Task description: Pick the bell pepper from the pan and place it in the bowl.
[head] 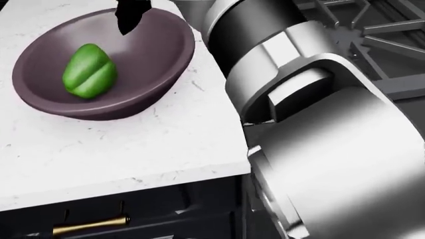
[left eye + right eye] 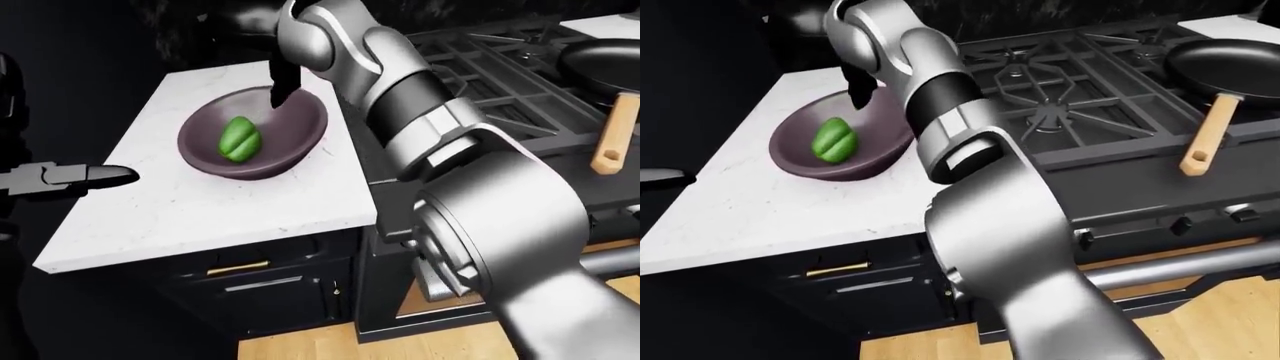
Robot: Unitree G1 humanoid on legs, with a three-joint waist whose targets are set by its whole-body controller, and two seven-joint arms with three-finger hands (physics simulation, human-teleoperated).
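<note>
Pepper [image 1: 89, 71] in bowl [image 1: 153, 64], on counter [image 1: 119, 149].
R hand [image 1: 131, 14] above bowl rim, fingers apart, holding nothing; L hand [image 2: 95, 177] out of view, grip unclear.

A white marbled surface [image 2: 215, 214] tops dark cabinets with a brass drawer handle [image 2: 237, 267]; a dark purple bowl [image 2: 297, 139] sits directly on it near the right edge; just right of it, the black stove [image 2: 1110, 105] carries a wooden-handled pan [image 2: 1220, 64].
</note>
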